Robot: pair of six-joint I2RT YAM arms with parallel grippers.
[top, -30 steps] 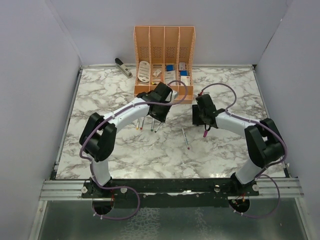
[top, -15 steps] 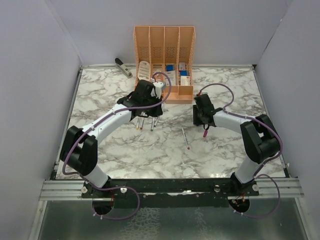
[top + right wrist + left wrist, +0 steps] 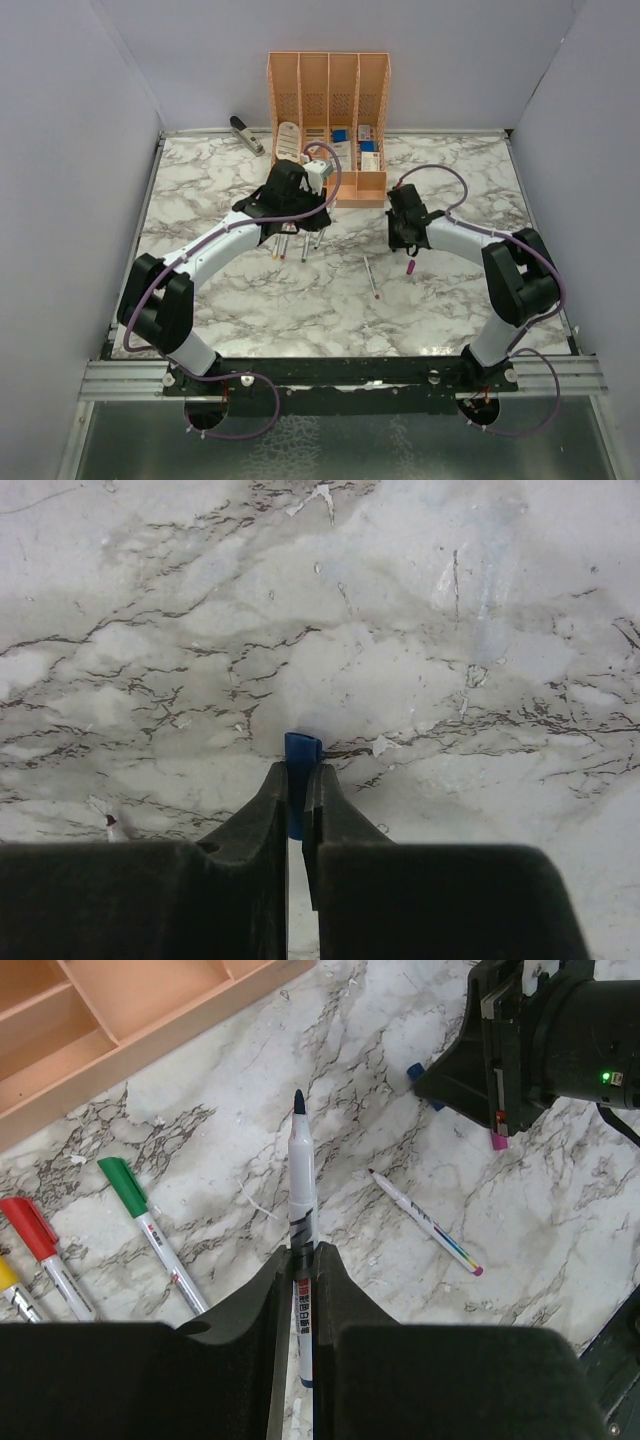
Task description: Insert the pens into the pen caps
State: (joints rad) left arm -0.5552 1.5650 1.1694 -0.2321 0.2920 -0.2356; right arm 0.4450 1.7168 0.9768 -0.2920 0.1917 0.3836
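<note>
Left jaws pinch a dark-tipped pen [image 3: 300, 1175], its rear visible; right jaws clamp a blue cap [image 3: 300, 748], mostly hidden.

I see the organizer [image 3: 328, 110] at the worktop's [image 3: 250, 300] back, stapler [image 3: 246, 134] left of it, one loose pen [image 3: 371, 276] lying in front.

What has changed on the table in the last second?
The left gripper, shut on the grey-white pen with a dark-blue tip, moved up as its elbow swung outward. The right gripper, shut on the blue cap, hardly shifted. The loose magenta-tipped pen stayed put.
</note>
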